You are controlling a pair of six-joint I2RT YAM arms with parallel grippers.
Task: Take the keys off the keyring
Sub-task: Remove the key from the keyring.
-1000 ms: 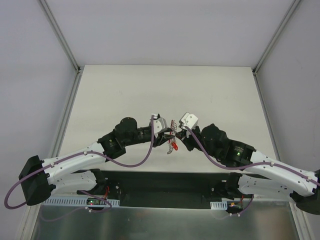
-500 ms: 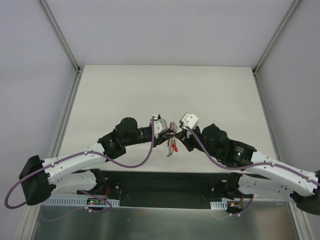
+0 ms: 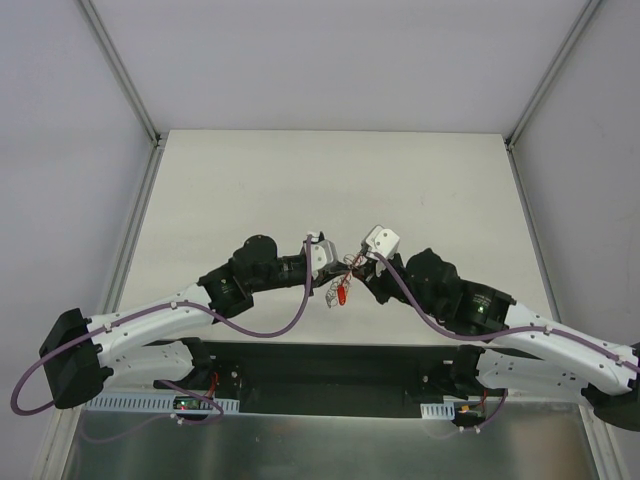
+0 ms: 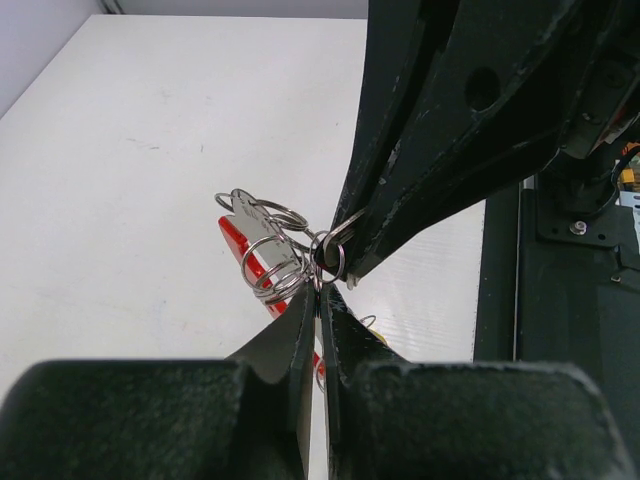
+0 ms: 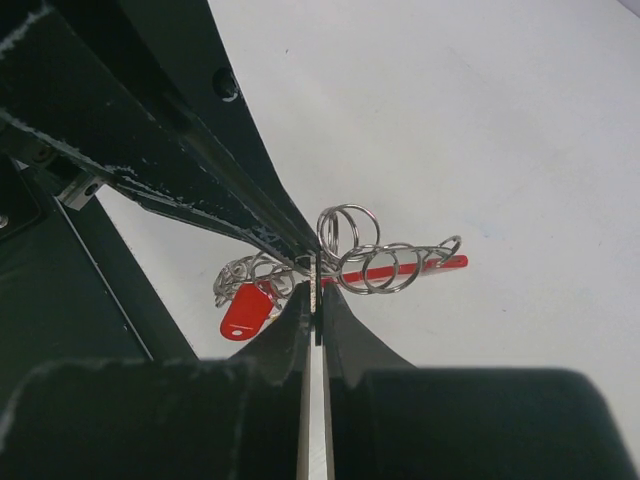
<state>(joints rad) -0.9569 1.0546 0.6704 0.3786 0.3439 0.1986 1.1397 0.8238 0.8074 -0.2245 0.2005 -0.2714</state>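
Observation:
Both grippers meet over the middle of the table with the keyring point(image 3: 341, 293) hanging between their tips. In the right wrist view, my right gripper point(image 5: 317, 292) is shut on a thin metal piece seen edge-on, apparently one of the keys. Several wire rings point(image 5: 372, 252) fan out to the right. A red plastic piece point(image 5: 245, 310) and a silvery bunch of coiled wire rings hang on the left. In the left wrist view, my left gripper point(image 4: 321, 292) is shut on the wire at the base of the rings point(image 4: 268, 268), tip to tip with the right gripper's fingers point(image 4: 400, 200).
The pale table point(image 3: 330, 180) stretches away behind the grippers, with metal frame posts point(image 3: 120, 75) at its far corners. A black base strip point(image 3: 330, 365) runs along the near edge under both arms.
My left gripper has closed fully on the ring bunch. The bunch has shifted a little towards the left and the red piece now hangs lower. The right gripper stayed shut.

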